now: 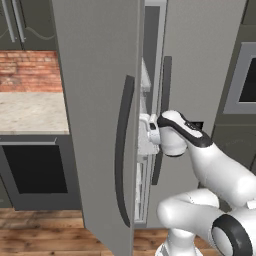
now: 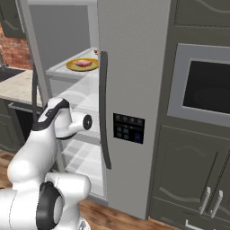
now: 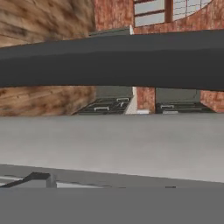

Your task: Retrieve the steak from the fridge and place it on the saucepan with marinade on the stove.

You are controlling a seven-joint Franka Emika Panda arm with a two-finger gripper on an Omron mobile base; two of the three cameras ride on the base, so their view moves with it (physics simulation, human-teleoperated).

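Right base view: steak [image 2: 83, 63] on a yellow plate [image 2: 72, 66] on an upper shelf inside the fridge [image 2: 130, 67], left door swung open. Gripper [image 1: 143, 128], fingers spread wide, empty, sits at the door gap, below and nearer than the steak.

The arm [image 1: 220, 170] is glossy white, built of thick rounded tubular links with bulging joint housings. Dark bands wrap the joints: a black collar curves over the wrist link [image 1: 186, 129], and a wide black ring circles the big lower joint [image 2: 47, 207]. A small round dark cap [image 2: 87, 121] sits on the wrist's end.
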